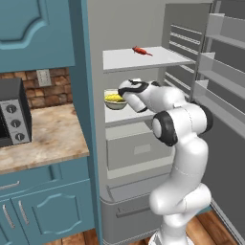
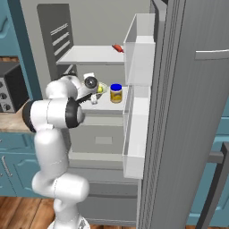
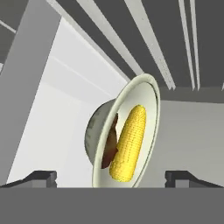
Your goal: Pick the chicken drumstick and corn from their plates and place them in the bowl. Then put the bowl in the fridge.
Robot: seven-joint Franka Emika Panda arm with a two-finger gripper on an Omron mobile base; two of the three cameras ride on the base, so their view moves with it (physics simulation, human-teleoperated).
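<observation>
While my arm reaches into the open fridge [image 1: 143, 28], my claw [image 3: 111, 178] sits just in front of the bowl [image 3: 148, 94] with its two dark fingertips [image 3: 41, 177] spread wide, one at each side of the bowl and neither one touching it, so I am pinching nothing. The bowl rests on the middle white shelf [image 1: 139, 116] inside the fridge, toward the shelf's left end in the left base view, above the grey drawer [image 1: 139, 149]. Because my hand is rolled, the bowl looks tipped on its side in the hand view, its pale rim facing me. Inside it lies the corn [image 3: 129, 142], bright yellow and stretched along the bowl's width, and pressed against it on one side is the chicken drumstick [image 3: 111, 144], a dark brown lump partly hidden behind the cob. From the left base view I can see the yellow of the corn above the bowl's rim, with my wrist close beside it. On the same shelf, to the right of the bowl in the right base view, stands a jar [image 2: 116, 94] with a blue lid and yellowish contents, apart from the bowl. On the shelf above lies a small red thing [image 1: 141, 50], too small for me to tell what it is. The fridge door [image 2: 188, 116] stands open to the right, its white door shelves [image 2: 138, 53] facing inward. To the left, a stone-patterned bench [image 1: 43, 136] carries a dark microwave [image 1: 14, 112] over teal cabinets [image 1: 48, 208].
</observation>
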